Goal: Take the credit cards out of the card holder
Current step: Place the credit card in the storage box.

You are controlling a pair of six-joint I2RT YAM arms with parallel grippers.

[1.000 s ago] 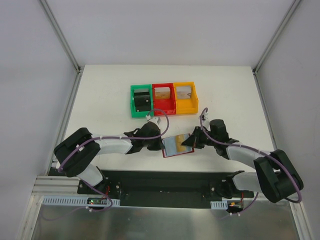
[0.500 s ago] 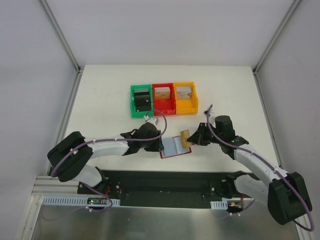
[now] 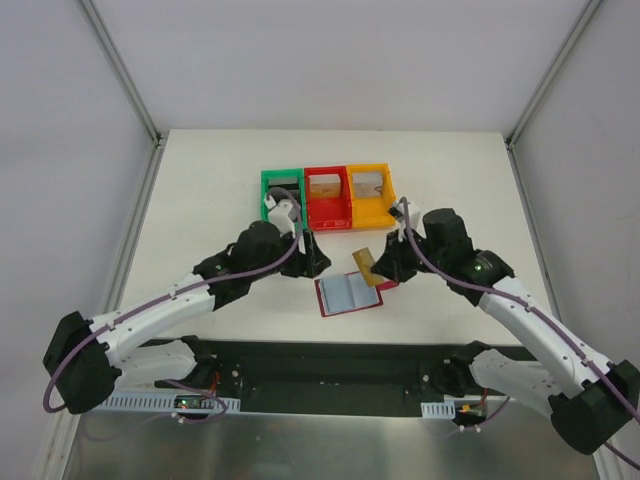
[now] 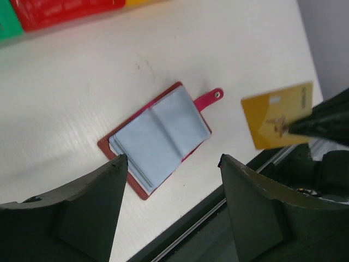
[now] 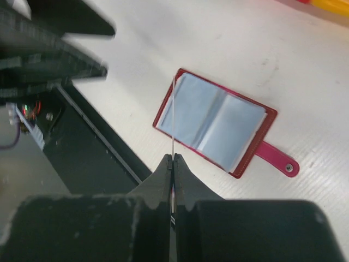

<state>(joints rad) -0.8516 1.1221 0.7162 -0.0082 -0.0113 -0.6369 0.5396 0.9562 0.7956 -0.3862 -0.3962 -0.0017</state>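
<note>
The card holder (image 3: pixel 350 294) lies open on the table, grey-blue lining up and its red tab strap (image 4: pixel 210 99) pointing right; it also shows as the card holder (image 4: pixel 161 139) and the card holder (image 5: pixel 215 123) in the wrist views. My right gripper (image 3: pixel 386 264) is shut on a yellow credit card (image 3: pixel 366 268), held in the air above the holder's right edge. That card (image 4: pixel 278 114) is face-on in the left wrist view and edge-on (image 5: pixel 173 117) in the right wrist view. My left gripper (image 3: pixel 310 260) hangs open and empty above and left of the holder.
Green bin (image 3: pixel 264 195), red bin (image 3: pixel 328 220) and yellow bin (image 3: pixel 371 218) stand in a row behind the holder. My left wrist overlaps the green bin's front. The table's near edge and a black rail (image 3: pixel 330 365) lie just in front of the holder.
The left gripper let go of the card holder, opened and rose back toward the bins. The right gripper drew the yellow card out of the holder and lifted it.
</note>
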